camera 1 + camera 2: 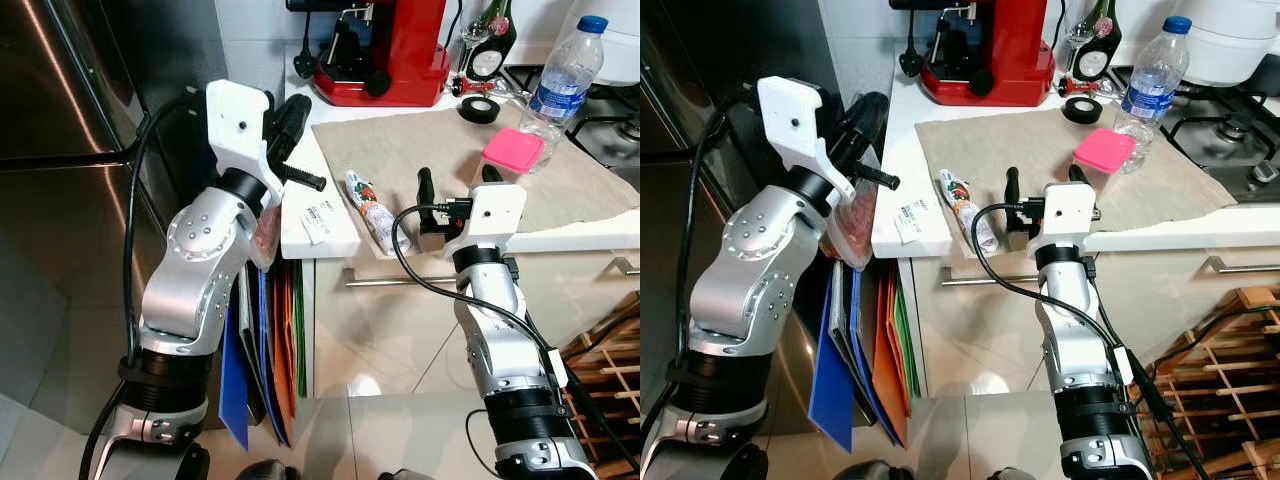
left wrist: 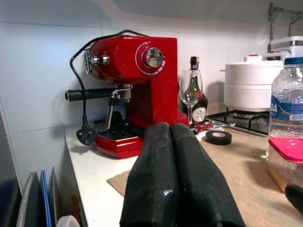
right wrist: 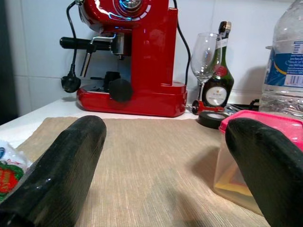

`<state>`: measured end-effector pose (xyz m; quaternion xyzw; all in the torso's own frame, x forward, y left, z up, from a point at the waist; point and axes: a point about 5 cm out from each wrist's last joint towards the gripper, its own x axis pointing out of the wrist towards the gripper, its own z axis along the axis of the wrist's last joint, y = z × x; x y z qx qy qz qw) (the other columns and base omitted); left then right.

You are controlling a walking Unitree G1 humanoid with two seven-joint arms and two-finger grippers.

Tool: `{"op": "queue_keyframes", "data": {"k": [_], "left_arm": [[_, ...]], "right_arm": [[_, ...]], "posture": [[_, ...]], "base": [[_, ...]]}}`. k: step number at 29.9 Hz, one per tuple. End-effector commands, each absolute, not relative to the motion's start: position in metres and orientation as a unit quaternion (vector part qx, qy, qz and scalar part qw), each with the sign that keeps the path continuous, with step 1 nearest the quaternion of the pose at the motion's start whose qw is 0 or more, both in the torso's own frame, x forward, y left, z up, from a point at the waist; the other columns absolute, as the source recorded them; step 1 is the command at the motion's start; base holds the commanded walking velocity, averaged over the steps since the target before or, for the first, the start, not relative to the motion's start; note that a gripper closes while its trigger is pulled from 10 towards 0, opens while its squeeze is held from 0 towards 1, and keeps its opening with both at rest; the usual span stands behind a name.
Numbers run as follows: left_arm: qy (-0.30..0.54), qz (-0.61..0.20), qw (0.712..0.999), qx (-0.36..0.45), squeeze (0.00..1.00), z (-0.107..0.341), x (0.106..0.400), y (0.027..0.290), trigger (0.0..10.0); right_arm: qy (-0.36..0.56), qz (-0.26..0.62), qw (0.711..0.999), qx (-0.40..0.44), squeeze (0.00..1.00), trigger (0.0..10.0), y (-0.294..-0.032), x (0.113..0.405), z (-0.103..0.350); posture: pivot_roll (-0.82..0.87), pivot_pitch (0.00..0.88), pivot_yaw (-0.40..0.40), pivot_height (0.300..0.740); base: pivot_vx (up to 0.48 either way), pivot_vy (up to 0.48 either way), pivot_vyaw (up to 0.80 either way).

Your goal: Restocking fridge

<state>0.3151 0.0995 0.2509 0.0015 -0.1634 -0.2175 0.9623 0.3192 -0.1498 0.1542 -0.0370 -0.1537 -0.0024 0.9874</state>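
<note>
The right hand [image 1: 457,180] hovered at the front edge of the white table [image 1: 330,235], its two black fingers spread wide apart and holding nothing. One finger [image 3: 66,165] stood near a printed food packet [image 1: 376,212] lying on the beige cloth [image 1: 430,150]; the other finger [image 3: 270,161] stood just beside a clear container with a pink lid [image 1: 513,150]. A plastic water bottle [image 1: 562,80] stood behind that container. The left hand [image 1: 290,125] was raised near the table's left corner, fingers [image 2: 156,184] pressed together and empty, pointing toward a red espresso machine [image 1: 385,50]. A small white packet [image 1: 318,222] lay near the table edge. The steel fridge [image 1: 70,120] stood at the left.
</note>
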Motion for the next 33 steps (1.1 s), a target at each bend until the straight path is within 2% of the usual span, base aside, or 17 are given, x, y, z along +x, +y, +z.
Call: {"op": "queue_keyframes", "data": {"k": [1, 8, 9, 20, 25, 26, 27, 28, 29, 33], "left_arm": [[-0.176, -0.222, 0.959, 0.009, 0.00, 0.258, 0.316, 0.098, 10.0], [-0.184, -0.212, 0.960, 0.008, 0.00, 0.261, 0.319, 0.096, 10.0], [-0.177, -0.200, 0.964, 0.021, 0.00, 0.258, 0.323, 0.098, 10.0], [-0.148, -0.188, 0.970, 0.033, 0.00, 0.249, 0.331, 0.102, 10.0], [-0.144, -0.192, 0.970, 0.035, 0.00, 0.247, 0.332, 0.101, 10.0], [-0.145, -0.191, 0.970, 0.035, 0.00, 0.247, 0.332, 0.101, 10.0], [-0.145, -0.191, 0.970, 0.035, 0.00, 0.247, 0.332, 0.101, 10.0], [-0.145, -0.191, 0.970, 0.035, 0.00, 0.247, 0.332, 0.101, 10.0], [-0.146, -0.190, 0.970, 0.034, 0.00, 0.247, 0.333, 0.101, 10.0], [-0.143, -0.187, 0.971, 0.030, 0.00, 0.246, 0.336, 0.105, 10.0]], "right_arm": [[-0.154, -0.009, 0.987, -0.047, 0.00, 10.0, -0.151, 0.320, 0.155], [-0.174, -0.010, 0.983, -0.061, 0.00, 10.0, -0.150, 0.322, 0.163], [-0.179, -0.005, 0.982, -0.058, 1.00, 10.0, -0.148, 0.321, 0.165], [-0.196, 0.022, 0.979, -0.051, 1.00, 10.0, -0.138, 0.321, 0.170], [-0.154, -0.014, 0.988, 0.001, 1.00, 10.0, -0.140, 0.328, 0.162], [-0.142, -0.024, 0.990, 0.010, 0.85, 10.0, -0.141, 0.331, 0.160], [-0.135, -0.029, 0.990, 0.014, 0.11, 10.0, -0.142, 0.332, 0.158], [-0.135, -0.029, 0.990, 0.014, 0.11, 10.0, -0.142, 0.332, 0.158], [-0.133, -0.032, 0.991, 0.016, 0.00, 10.0, -0.141, 0.334, 0.158], [-0.125, -0.041, 0.991, 0.021, 0.00, 10.0, -0.143, 0.341, 0.158]], "posture": [[0.00, 0.000, 0.030, 0.740], [0.00, 0.000, 0.034, 0.740], [0.00, 0.000, 0.034, 0.740], [0.00, 0.000, 0.033, 0.740], [0.00, 0.000, 0.035, 0.740], [0.00, 0.000, 0.035, 0.740], [0.00, 0.000, 0.035, 0.740], [0.00, 0.000, 0.035, 0.740], [0.00, 0.000, 0.036, 0.740], [0.01, 0.000, 0.034, 0.740]], "base": [[0.000, 0.000, 0.00], [0.000, -0.478, 0.00], [0.000, 0.000, 0.00], [0.000, 0.000, 0.00], [0.000, 0.000, 0.00], [0.000, 0.000, 0.00], [0.000, 0.000, 0.00], [0.000, 0.000, 0.00], [0.000, 0.000, 0.00], [0.000, 0.000, 0.00]]}}
